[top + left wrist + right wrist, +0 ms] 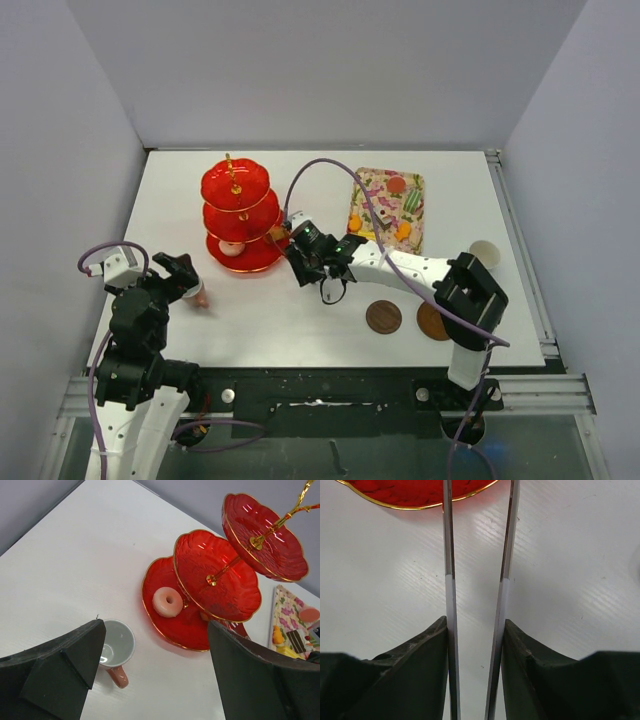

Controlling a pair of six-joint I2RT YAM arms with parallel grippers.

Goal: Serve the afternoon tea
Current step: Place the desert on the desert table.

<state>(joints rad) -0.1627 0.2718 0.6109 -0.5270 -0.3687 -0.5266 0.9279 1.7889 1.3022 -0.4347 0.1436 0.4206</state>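
From above, the red stand [215, 185] is at the back left of the table [290, 335]. One pale doughnut [231, 247] lies on its lowest tier. The other sweets [403, 230] lie on the patterned tray [375, 180] to the right. The right gripper [303, 243] is just beside the lowest tier, and something small and orange [277, 234] shows at the rim there. I cannot tell if it is already put down. The two saucers [383, 317] are bare, and the pale cup [484, 254] stands well apart from them. The pink cup [198, 295] is at the left gripper [185, 270].

In the left wrist view, the fingers are spread wide and hold nothing. The pink cup stands upright and empty, just beside one finger [75, 655].

In the right wrist view, the gripper is clenched on a pair of metal tongs [449, 555]. The arms of the tongs point to the gold rim of the stand, and their tips are out of the frame.

My judgement is that the serving is at an early stage. Most sweets must go to the stand, and both cups must go on saucers.

No brand or writing can be read anywhere.
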